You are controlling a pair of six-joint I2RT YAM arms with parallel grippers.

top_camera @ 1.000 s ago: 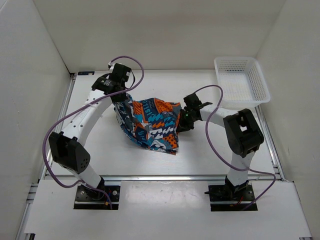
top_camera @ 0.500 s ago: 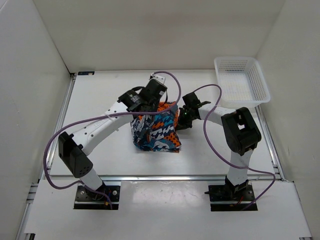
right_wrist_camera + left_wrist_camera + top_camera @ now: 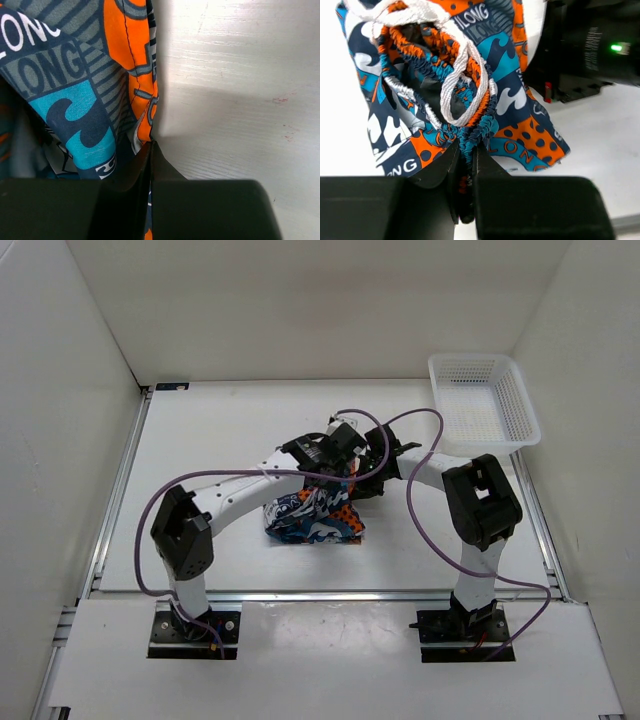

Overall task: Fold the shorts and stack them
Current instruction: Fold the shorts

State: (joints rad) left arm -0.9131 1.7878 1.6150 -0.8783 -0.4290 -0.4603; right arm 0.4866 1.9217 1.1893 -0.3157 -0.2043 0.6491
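Observation:
The patchwork shorts (image 3: 312, 517) lie bunched at the table's middle, partly folded over. My left gripper (image 3: 340, 462) is shut on their elastic waistband (image 3: 466, 150), with the white drawstring (image 3: 460, 75) looped just beyond the fingers. My right gripper (image 3: 366, 478) is shut on the shorts' right edge (image 3: 142, 107), low over the table. The two grippers sit close together above the cloth's right side. The right gripper's black body shows in the left wrist view (image 3: 590, 45).
A white mesh basket (image 3: 484, 400) stands at the back right corner. White walls enclose the table (image 3: 200, 440) on three sides. Purple cables (image 3: 150, 510) loop off both arms.
My left gripper has carried the shorts' left side rightward to beside my right gripper. The cloth is now in a narrower bunch. The right gripper stayed put.

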